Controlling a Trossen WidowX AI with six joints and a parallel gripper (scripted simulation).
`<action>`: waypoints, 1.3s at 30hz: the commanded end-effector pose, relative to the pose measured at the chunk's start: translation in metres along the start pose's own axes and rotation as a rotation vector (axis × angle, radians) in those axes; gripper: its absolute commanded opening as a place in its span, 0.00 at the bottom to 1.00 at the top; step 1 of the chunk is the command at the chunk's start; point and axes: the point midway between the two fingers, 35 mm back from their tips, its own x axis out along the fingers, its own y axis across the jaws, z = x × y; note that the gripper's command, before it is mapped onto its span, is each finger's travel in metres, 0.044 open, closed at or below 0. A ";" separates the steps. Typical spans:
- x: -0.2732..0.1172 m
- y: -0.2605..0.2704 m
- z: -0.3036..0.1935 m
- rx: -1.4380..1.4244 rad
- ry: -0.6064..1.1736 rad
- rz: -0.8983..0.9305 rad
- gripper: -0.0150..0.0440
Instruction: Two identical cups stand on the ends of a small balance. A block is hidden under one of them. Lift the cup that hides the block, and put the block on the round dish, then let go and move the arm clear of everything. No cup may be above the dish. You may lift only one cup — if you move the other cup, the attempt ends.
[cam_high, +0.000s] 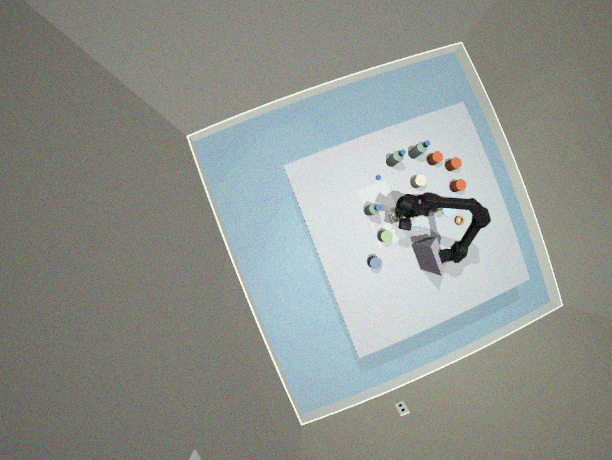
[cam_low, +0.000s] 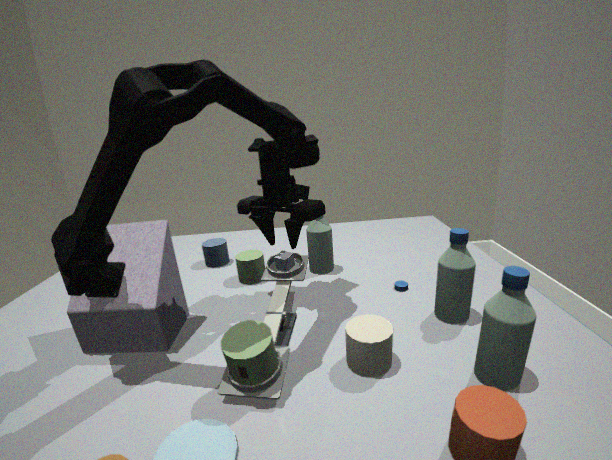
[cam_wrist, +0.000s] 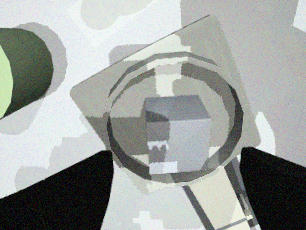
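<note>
Hanging over the far end of the small pale balance (cam_high: 392, 216) (cam_low: 280, 298) (cam_wrist: 205, 200), the black gripper (cam_low: 282, 246) (cam_wrist: 177, 159) has its fingers apart, with nothing between them. Below, a small grey block (cam_low: 285, 259) (cam_wrist: 179, 137) sits uncovered in the ringed pan. From where I stand, one green cylindrical cup (cam_high: 385, 236) (cam_low: 250, 266) (cam_wrist: 27, 65) is at the block's nine o'clock, on the white table (cam_high: 400, 310) (cam_low: 320, 420). Its green twin (cam_low: 250, 355) covers the near pan; the round, pale blue dish (cam_high: 449, 212) (cam_low: 197, 442) lies at that twin's seven o'clock.

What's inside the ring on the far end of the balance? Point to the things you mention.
A grey block (cam_low: 285, 258) (cam_wrist: 179, 142) sits in the ring (cam_low: 270, 269) (cam_wrist: 239, 112), uncovered. The surface directly beneath it and its underside are hidden by the block itself.
</note>
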 end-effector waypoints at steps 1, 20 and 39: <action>0.005 0.000 -0.001 -0.005 0.004 -0.004 0.69; 0.036 -0.001 -0.001 -0.005 0.004 -0.005 0.69; 0.030 -0.001 0.000 -0.005 0.004 -0.005 0.26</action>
